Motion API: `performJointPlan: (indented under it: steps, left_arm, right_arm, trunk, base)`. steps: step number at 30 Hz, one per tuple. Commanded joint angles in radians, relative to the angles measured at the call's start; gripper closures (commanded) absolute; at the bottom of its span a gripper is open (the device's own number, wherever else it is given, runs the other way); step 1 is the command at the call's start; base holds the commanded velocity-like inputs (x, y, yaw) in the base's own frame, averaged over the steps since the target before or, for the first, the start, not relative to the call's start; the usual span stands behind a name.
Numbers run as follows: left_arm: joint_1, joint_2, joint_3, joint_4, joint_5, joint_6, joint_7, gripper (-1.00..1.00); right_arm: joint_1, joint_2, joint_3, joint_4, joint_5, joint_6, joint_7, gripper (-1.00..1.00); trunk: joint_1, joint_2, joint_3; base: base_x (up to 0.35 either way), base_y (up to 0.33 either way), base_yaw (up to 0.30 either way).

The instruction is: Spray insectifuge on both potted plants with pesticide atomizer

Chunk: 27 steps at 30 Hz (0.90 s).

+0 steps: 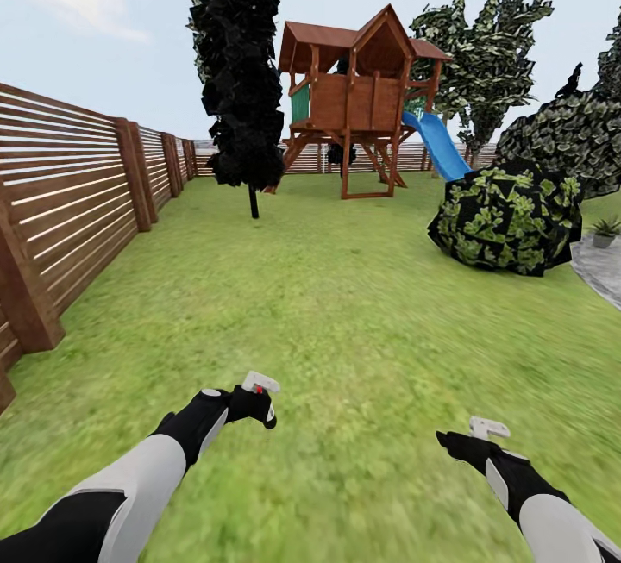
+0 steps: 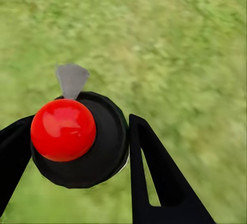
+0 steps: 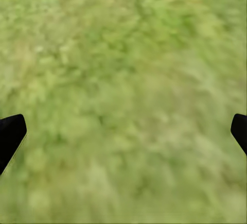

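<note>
My left gripper [image 1: 252, 406] is shut on the pesticide atomizer [image 1: 258, 387], low over the lawn of the garden. In the left wrist view the atomizer's dark nozzle head [image 2: 107, 142] with its red dot sits between the two black fingers [image 2: 154, 175]. My right gripper [image 1: 470, 436] hangs open over bare grass, with nothing between its fingertips [image 3: 11, 134]. One potted plant [image 1: 605, 230] in a small grey pot stands far off at the right edge, on the grey paved patio [image 1: 601, 268].
A brown slatted fence [image 1: 69, 201] runs along the left. A dark tree [image 1: 237, 71] and a wooden playhouse [image 1: 358, 93] with a blue slide [image 1: 438, 145] stand ahead. A round dark bush [image 1: 507, 216] sits at the right before the patio. Open lawn [image 1: 328, 304] lies between.
</note>
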Motion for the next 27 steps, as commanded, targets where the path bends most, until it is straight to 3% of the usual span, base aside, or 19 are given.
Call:
performJointPlan:
  steps: [1, 11, 22, 27]
  left_arm:
    - [0.000, 0.000, 0.002, -0.002, -0.002, 0.007, -0.004, 1.00]
    - [0.000, 0.000, 0.002, -0.002, -0.002, 0.007, -0.004, 1.00]
    - [0.000, 0.000, 0.001, -0.002, -0.002, 0.007, -0.003, 1.00]
    - [0.000, 0.000, 0.001, -0.002, -0.002, 0.007, -0.004, 1.00]
  right_arm:
    - [-0.001, 0.001, -0.009, -0.002, 0.008, 0.005, 0.007, -1.00]
    - [-0.001, 0.001, -0.008, -0.002, 0.008, 0.005, 0.007, -1.00]
    - [-0.001, 0.001, -0.009, -0.003, 0.008, 0.004, 0.007, -1.00]
    - [-0.001, 0.001, -0.009, -0.003, 0.008, 0.005, 0.007, -1.00]
  trunk:
    - [0.000, 0.000, -0.001]
    - [0.000, 0.000, -0.001]
    - [0.000, 0.000, -0.001]
    - [0.000, 0.000, -0.001]
  base:
    - [0.336, 0.000, 0.000]
    - [0.336, 0.000, -0.012]
    - [0.336, 0.000, -0.217]
    - [0.336, 0.000, -0.060]
